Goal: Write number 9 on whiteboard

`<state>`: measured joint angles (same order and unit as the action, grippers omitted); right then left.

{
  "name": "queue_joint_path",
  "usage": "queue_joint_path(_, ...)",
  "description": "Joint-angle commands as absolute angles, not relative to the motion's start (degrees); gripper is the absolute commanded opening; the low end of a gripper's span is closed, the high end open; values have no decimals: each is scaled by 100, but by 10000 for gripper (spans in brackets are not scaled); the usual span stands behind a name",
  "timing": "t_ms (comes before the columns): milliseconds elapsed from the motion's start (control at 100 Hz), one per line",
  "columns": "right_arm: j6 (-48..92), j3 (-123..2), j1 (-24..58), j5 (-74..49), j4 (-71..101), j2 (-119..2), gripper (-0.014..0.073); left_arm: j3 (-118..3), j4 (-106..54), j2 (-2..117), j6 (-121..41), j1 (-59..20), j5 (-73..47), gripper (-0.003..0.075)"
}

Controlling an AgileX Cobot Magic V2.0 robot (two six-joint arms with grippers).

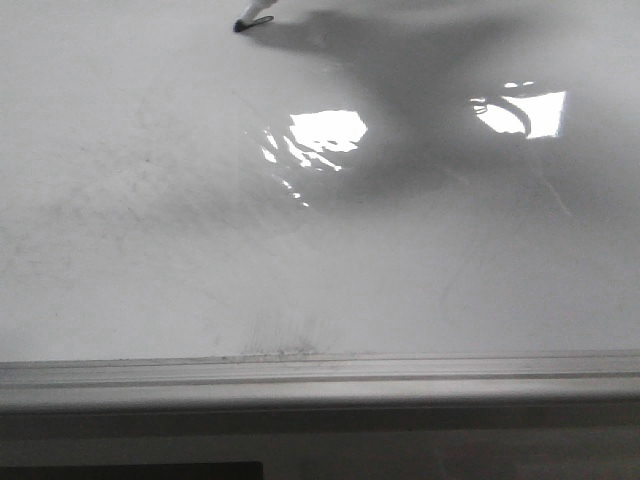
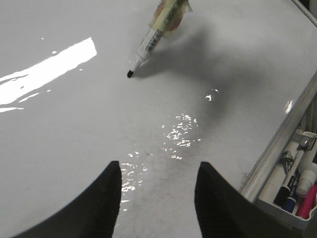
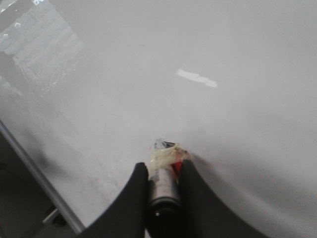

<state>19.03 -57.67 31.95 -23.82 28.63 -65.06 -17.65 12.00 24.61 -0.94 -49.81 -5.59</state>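
Note:
The whiteboard (image 1: 200,250) is glossy white with faint grey smudges and glare patches; it fills all three views. No black figure 9 shows on it. My right gripper (image 3: 163,166) is shut on a marker (image 3: 164,188) wrapped in tape. The marker (image 2: 153,37) points its black tip (image 2: 130,74) down at the board; in the front view only the tip (image 1: 250,21) shows at the top edge. I cannot tell whether it touches the board. My left gripper (image 2: 158,168) is open and empty, hovering over the board near its edge rail.
A grey metal rail (image 1: 320,375) runs along the board's near edge. In the left wrist view a tray (image 2: 297,183) with several markers sits just past the rail (image 2: 282,134). The right arm's shadow (image 1: 420,70) lies on the board's upper right.

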Motion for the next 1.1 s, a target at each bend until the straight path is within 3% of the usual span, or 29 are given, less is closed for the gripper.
queue_joint_path(0,1923,-5977,3337,-2337,2818,-6844,-52,-1953,1138,2487,-41,-4985,-174,321)
queue_joint_path(150,1854,-5988,3420,-2999,2559,-6821,-48,-1953,1138,2487,-41,-4985,-174,321)
queue_joint_path(580,1695,-6369,2911,-2872,2286,-6387,-42,-1953,1138,2487,-41,-4985,-174,321)
queue_joint_path(800,1469,-5179,3316,-2979,2286,-6364,-42,-1953,1178,2487,-41,-4985,-174,321)
queue_joint_path(1090,1443,-5388,3941,-2896,2736,-6214,-42,-1953,1304,3387,-51,-5178,582,322)
